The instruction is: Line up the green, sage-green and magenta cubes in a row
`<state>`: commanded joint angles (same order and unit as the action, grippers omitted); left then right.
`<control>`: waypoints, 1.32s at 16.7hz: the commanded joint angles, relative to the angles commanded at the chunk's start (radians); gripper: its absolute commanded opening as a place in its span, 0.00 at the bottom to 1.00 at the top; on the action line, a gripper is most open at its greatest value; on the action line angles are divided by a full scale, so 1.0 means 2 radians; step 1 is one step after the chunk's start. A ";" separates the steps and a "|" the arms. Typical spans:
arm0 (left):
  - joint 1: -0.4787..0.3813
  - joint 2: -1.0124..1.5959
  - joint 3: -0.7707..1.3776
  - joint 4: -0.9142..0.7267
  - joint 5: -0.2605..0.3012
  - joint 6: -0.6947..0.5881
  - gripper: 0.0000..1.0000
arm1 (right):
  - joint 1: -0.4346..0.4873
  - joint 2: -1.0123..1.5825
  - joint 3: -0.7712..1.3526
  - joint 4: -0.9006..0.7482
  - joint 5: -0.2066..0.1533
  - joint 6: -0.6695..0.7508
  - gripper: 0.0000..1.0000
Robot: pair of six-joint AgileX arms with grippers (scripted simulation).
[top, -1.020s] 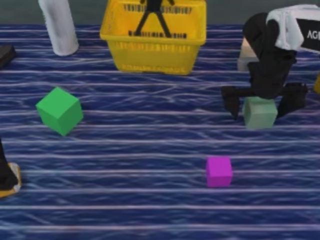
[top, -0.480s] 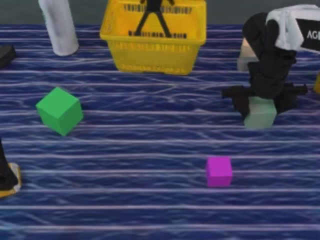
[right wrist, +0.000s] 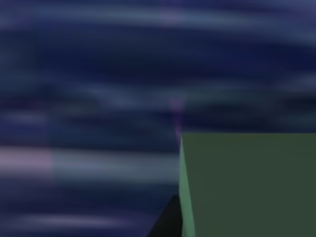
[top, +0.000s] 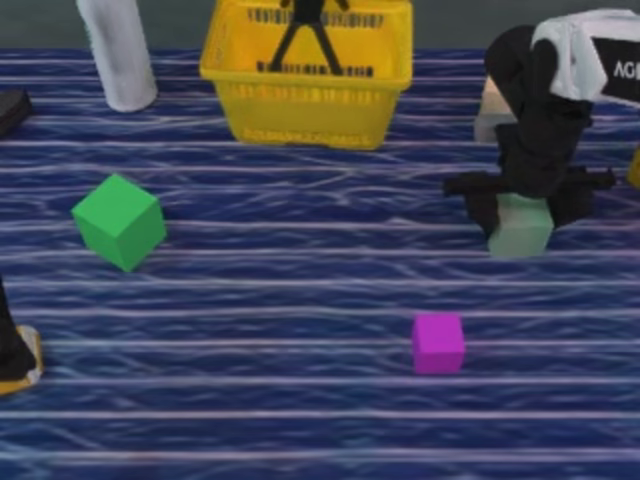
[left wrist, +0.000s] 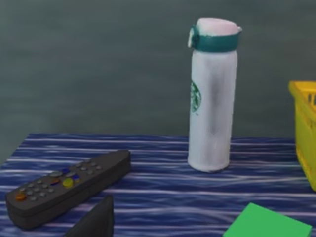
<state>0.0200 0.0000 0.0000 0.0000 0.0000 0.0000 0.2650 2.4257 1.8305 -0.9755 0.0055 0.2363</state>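
The sage-green cube (top: 521,229) sits at the table's right, and my right gripper (top: 524,212) is shut on it from above, a finger pressed to each side. In the right wrist view the sage-green cube (right wrist: 247,182) fills the lower corner, with one dark finger (right wrist: 170,219) against its side. The magenta cube (top: 438,343) rests nearer the front, apart from it. Far to the left lies the green cube (top: 119,221), turned at an angle; a corner of the green cube (left wrist: 269,224) shows in the left wrist view. My left gripper (top: 14,352) is parked at the left edge, open.
A yellow basket (top: 305,95) stands at the back middle, and a white tumbler (top: 118,60) at the back left. A dark remote (left wrist: 64,190) lies by the left edge. A peach-tan box (top: 490,115) sits behind the right arm.
The right gripper's fingers, spread wide beside the sage-green cube a second ago, have closed onto its sides. The left arm and the other cubes have not moved.
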 joint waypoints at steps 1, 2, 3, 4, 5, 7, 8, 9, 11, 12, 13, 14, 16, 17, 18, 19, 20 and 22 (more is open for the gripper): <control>0.000 0.000 0.000 0.000 0.000 0.000 1.00 | 0.000 0.000 0.000 0.000 0.000 0.000 0.00; 0.000 0.000 0.000 0.000 0.000 0.000 1.00 | 0.000 0.000 0.000 0.000 0.000 0.000 0.00; 0.000 0.000 0.000 0.000 0.000 0.000 1.00 | -0.002 -0.009 0.002 -0.003 0.002 0.000 0.00; 0.000 0.000 0.000 0.000 0.000 0.000 1.00 | -0.001 -0.009 0.004 -0.004 0.002 -0.001 0.00; 0.000 0.000 0.000 0.000 0.000 0.000 1.00 | 0.000 -0.011 0.010 -0.011 0.002 -0.001 0.00; 0.000 0.000 0.000 0.000 0.000 0.000 1.00 | 0.000 -0.019 0.031 -0.040 0.002 -0.001 0.00; 0.000 0.000 0.000 0.000 0.000 0.000 1.00 | 0.001 -0.024 0.043 -0.060 0.002 -0.001 0.00; 0.000 0.000 0.000 0.000 0.000 0.000 1.00 | 0.001 -0.029 0.056 -0.081 0.002 -0.001 0.00; 0.000 0.000 0.000 0.000 0.000 0.000 1.00 | 0.002 -0.039 0.076 -0.110 0.002 -0.001 0.00; 0.000 0.000 0.000 0.000 0.000 0.000 1.00 | 0.003 -0.043 0.082 -0.117 0.002 -0.001 0.00; 0.000 0.000 0.000 0.000 0.000 0.000 1.00 | 0.003 -0.044 0.083 -0.118 0.002 -0.001 0.00; 0.000 0.000 0.000 0.000 0.000 0.000 1.00 | 0.003 -0.044 0.083 -0.118 0.002 -0.001 0.00; 0.000 0.000 0.000 0.000 0.000 0.000 1.00 | 0.000 -0.042 0.082 -0.117 0.001 -0.001 0.00; 0.000 0.000 0.000 0.000 0.000 0.000 1.00 | 0.001 -0.042 0.081 -0.117 0.001 0.001 0.00; 0.000 0.000 0.000 0.000 0.000 0.000 1.00 | 0.008 -0.045 0.078 -0.116 0.001 0.007 0.00; 0.000 0.000 0.000 0.000 0.000 0.000 1.00 | 0.020 -0.050 0.072 -0.115 0.002 0.019 0.00; 0.000 0.000 0.000 0.000 0.000 0.000 1.00 | 0.036 -0.057 0.064 -0.113 0.002 0.035 0.00; 0.000 0.000 0.000 0.000 0.000 0.000 1.00 | 0.078 -0.076 0.039 -0.108 0.002 0.082 0.00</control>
<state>0.0200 0.0000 0.0000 0.0000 0.0000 0.0000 0.4212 2.2739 1.9085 -1.1923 0.0099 0.3995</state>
